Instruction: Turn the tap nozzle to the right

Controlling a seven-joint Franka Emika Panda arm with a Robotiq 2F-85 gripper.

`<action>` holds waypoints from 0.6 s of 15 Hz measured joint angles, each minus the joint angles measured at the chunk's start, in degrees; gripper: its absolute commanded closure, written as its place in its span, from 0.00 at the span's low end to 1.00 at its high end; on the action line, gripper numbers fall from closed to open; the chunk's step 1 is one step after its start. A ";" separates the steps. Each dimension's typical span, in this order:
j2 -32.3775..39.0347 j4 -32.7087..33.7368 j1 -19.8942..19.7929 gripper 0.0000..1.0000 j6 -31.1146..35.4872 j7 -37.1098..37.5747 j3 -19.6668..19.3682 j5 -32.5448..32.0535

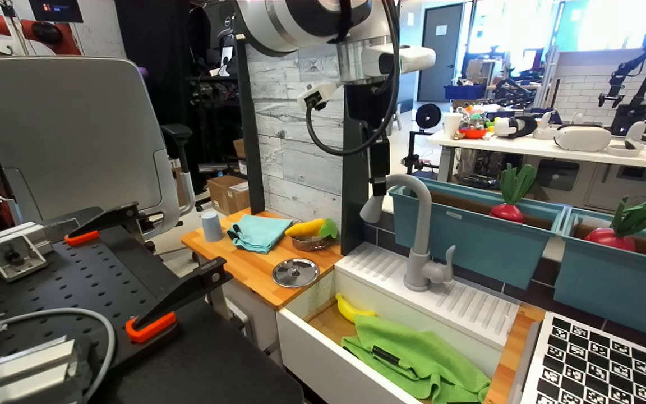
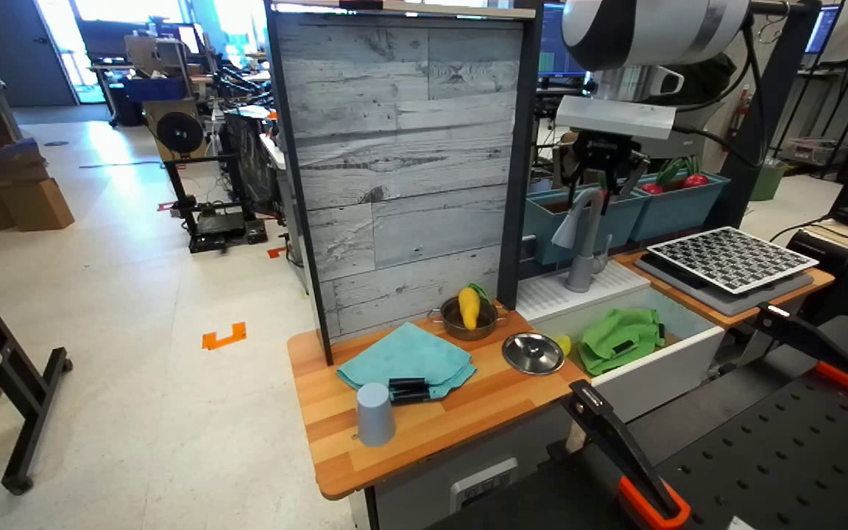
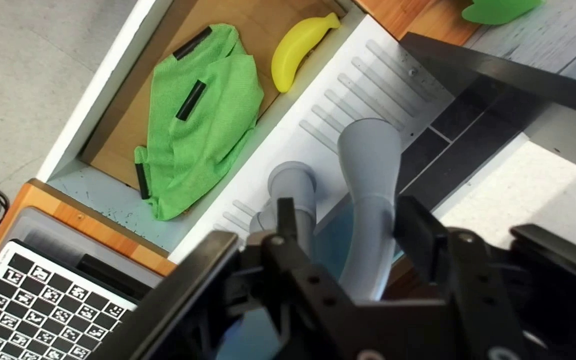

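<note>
And there's the arm (image 2: 652, 33), hanging in at upper right in an exterior view, pincer (image 2: 601, 195) aimed downward, jaws apart, the grey tap nozzle (image 3: 370, 200) between them, right of centre in the wrist view!

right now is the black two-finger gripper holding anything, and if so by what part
Nothing looks held: the gripper is open, straddling the grey matte gooseneck tap nozzle, a gap showing beside one finger; whether the other touches is unclear.

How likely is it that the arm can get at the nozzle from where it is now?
Probably yes: the gripper is open and the nozzle appears between its fingers in the wrist view, with nothing visible in the way.
</note>
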 measured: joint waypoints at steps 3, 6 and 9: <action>0.06 0.49 0.57 0.99 0.00 0.00 0.00 0.01; 0.07 0.90 0.95 0.67 -0.02 0.00 0.00 0.04; 0.14 0.93 1.14 0.54 -0.02 0.13 -0.06 0.06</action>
